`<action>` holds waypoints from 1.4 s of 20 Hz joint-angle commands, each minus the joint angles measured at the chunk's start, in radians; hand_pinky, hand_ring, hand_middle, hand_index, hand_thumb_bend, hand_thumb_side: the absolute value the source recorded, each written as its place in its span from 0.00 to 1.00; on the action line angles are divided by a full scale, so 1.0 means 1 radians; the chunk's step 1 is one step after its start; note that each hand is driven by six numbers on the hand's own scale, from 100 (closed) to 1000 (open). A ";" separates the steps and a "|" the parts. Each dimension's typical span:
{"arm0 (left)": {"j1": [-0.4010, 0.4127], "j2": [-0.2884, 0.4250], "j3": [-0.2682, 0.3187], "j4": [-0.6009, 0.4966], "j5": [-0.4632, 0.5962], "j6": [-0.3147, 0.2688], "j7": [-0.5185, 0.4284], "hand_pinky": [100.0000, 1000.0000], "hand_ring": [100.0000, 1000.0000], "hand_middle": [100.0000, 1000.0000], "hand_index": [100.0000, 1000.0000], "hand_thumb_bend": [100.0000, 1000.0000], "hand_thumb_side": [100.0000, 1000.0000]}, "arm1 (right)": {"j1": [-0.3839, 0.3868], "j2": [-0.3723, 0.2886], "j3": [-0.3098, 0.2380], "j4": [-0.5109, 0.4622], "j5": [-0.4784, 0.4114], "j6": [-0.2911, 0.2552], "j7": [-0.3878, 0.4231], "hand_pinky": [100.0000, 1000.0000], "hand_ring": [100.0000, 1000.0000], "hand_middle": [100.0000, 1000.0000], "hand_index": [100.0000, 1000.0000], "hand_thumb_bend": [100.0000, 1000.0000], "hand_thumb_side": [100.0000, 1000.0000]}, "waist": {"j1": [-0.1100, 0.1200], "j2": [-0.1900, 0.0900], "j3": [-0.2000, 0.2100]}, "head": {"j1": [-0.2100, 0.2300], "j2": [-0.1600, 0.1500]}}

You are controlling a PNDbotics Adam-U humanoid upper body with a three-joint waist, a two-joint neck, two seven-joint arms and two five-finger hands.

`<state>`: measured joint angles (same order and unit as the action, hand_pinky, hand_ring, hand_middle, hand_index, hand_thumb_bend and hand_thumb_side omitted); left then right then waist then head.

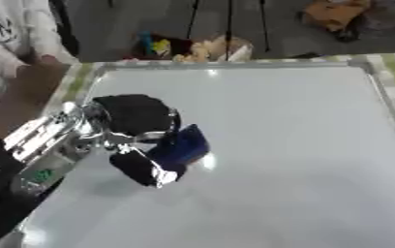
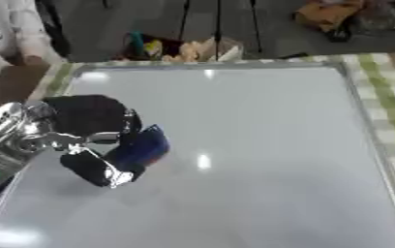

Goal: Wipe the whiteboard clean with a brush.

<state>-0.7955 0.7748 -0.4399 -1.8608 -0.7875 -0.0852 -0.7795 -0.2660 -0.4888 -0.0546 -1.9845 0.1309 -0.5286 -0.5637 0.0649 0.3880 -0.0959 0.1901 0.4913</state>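
Dark grey floor (image 1: 294, 34) beyond table; checked green tablecloth (image 2: 386, 92); clutter (orange, yellow) on floor.

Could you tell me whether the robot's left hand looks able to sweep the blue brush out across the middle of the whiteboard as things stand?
Probably yes. The left hand already has its fingers curled round the blue brush over the whiteboard, and the board surface toward the middle and right shows nothing lying on it to block a sweep.

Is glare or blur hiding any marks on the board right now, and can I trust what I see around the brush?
Left eye view: bright glare spots on the whiteboard beside the blue brush; left hand smeared by blur. Right eye view: the same glare just right of the brush, whole picture soft. No marks show, but faint ones could be lost.
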 commanded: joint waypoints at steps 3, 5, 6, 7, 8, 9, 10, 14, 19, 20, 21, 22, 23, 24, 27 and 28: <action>-0.042 -0.007 -0.022 -0.016 0.004 0.005 -0.031 0.44 0.44 0.34 0.31 0.00 0.66 | -0.009 -0.029 -0.004 -0.015 -0.007 -0.004 0.004 0.74 0.67 0.49 0.77 0.00 0.81 | -0.004 -0.025 0.002 | -0.014 0.011; -0.054 -0.027 -0.032 -0.014 -0.002 0.004 -0.041 0.44 0.44 0.34 0.31 0.00 0.64 | -0.010 -0.029 -0.004 -0.015 -0.008 -0.004 0.005 0.74 0.67 0.49 0.77 0.00 0.81 | -0.005 -0.026 0.004 | -0.021 0.014; -0.061 -0.039 -0.037 -0.011 -0.008 0.003 -0.047 0.44 0.44 0.34 0.31 0.00 0.64 | -0.010 -0.029 -0.003 -0.015 -0.009 -0.005 0.005 0.74 0.67 0.49 0.77 0.00 0.81 | -0.006 -0.026 0.005 | -0.025 0.014; -0.068 -0.050 -0.042 -0.008 -0.016 0.001 -0.053 0.44 0.44 0.34 0.31 0.00 0.64 | -0.010 -0.029 -0.003 -0.015 -0.010 -0.005 0.006 0.74 0.67 0.49 0.77 0.00 0.81 | -0.007 -0.026 0.005 | -0.028 0.015; -0.073 -0.058 -0.046 -0.004 -0.024 -0.001 -0.058 0.44 0.44 0.34 0.31 0.00 0.64 | -0.010 -0.029 -0.003 -0.015 -0.010 -0.006 0.007 0.74 0.67 0.49 0.77 0.00 0.81 | -0.007 -0.027 0.006 | -0.030 0.015; -0.076 -0.065 -0.049 -0.001 -0.029 -0.003 -0.060 0.44 0.44 0.34 0.30 0.00 0.63 | -0.010 -0.029 -0.003 -0.015 -0.010 -0.007 0.007 0.74 0.67 0.49 0.77 0.00 0.81 | -0.008 -0.027 0.006 | -0.032 0.016; -0.080 -0.076 -0.053 0.005 -0.036 -0.005 -0.065 0.44 0.44 0.33 0.30 0.00 0.63 | -0.010 -0.029 -0.002 -0.015 -0.011 -0.007 0.008 0.74 0.67 0.49 0.77 0.00 0.81 | -0.008 -0.027 0.006 | -0.034 0.017; -0.092 -0.112 -0.074 0.036 -0.060 -0.020 -0.084 0.44 0.44 0.33 0.30 0.00 0.62 | -0.011 -0.028 -0.001 -0.015 -0.013 -0.009 0.010 0.74 0.67 0.49 0.77 0.00 0.81 | -0.010 -0.026 0.006 | -0.043 0.025; -0.103 -0.141 -0.101 0.067 -0.084 -0.043 -0.107 0.44 0.44 0.34 0.30 0.00 0.62 | -0.012 -0.028 -0.001 -0.015 -0.015 -0.009 0.011 0.74 0.67 0.49 0.77 0.00 0.82 | -0.010 -0.026 0.005 | -0.042 0.026; -0.104 -0.145 -0.107 0.074 -0.090 -0.047 -0.113 0.44 0.44 0.34 0.30 0.00 0.62 | -0.012 -0.027 -0.001 -0.015 -0.016 -0.010 0.011 0.74 0.67 0.49 0.77 0.00 0.82 | -0.010 -0.026 0.005 | -0.041 0.025; -0.106 -0.148 -0.112 0.081 -0.096 -0.051 -0.117 0.44 0.44 0.34 0.30 0.00 0.62 | -0.012 -0.027 -0.001 -0.015 -0.016 -0.010 0.011 0.74 0.67 0.49 0.77 0.00 0.82 | -0.010 -0.026 0.005 | -0.040 0.025; -0.107 -0.152 -0.116 0.087 -0.102 -0.054 -0.121 0.44 0.44 0.33 0.30 0.00 0.63 | -0.012 -0.027 -0.001 -0.015 -0.016 -0.009 0.011 0.74 0.67 0.49 0.77 0.00 0.82 | -0.010 -0.027 0.004 | -0.040 0.025; -0.107 -0.154 -0.119 0.092 -0.106 -0.056 -0.123 0.44 0.44 0.33 0.30 0.00 0.63 | -0.012 -0.027 -0.001 -0.015 -0.017 -0.009 0.011 0.74 0.67 0.49 0.77 0.00 0.82 | -0.010 -0.027 0.004 | -0.039 0.025; -0.108 -0.156 -0.124 0.098 -0.108 -0.059 -0.125 0.45 0.44 0.34 0.31 0.00 0.62 | -0.013 -0.027 -0.001 -0.015 -0.017 -0.009 0.012 0.74 0.67 0.49 0.77 0.00 0.82 | -0.009 -0.027 0.004 | -0.039 0.025; -0.106 -0.158 -0.136 0.111 -0.113 -0.070 -0.127 0.45 0.44 0.34 0.31 0.00 0.62 | -0.013 -0.027 -0.001 -0.015 -0.018 -0.009 0.012 0.74 0.67 0.49 0.77 0.00 0.82 | -0.008 -0.027 0.002 | -0.038 0.023; -0.105 -0.158 -0.139 0.112 -0.113 -0.075 -0.125 0.45 0.44 0.34 0.31 0.00 0.62 | -0.013 -0.027 -0.001 -0.015 -0.018 -0.008 0.012 0.74 0.67 0.49 0.77 0.00 0.82 | -0.008 -0.027 0.002 | -0.038 0.022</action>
<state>-0.8824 0.6060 -0.5799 -1.7450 -0.8950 -0.1531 -0.9038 -0.2724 -0.4890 -0.0503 -1.9845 0.1205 -0.5356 -0.5531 0.0597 0.3867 -0.0933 0.1485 0.5093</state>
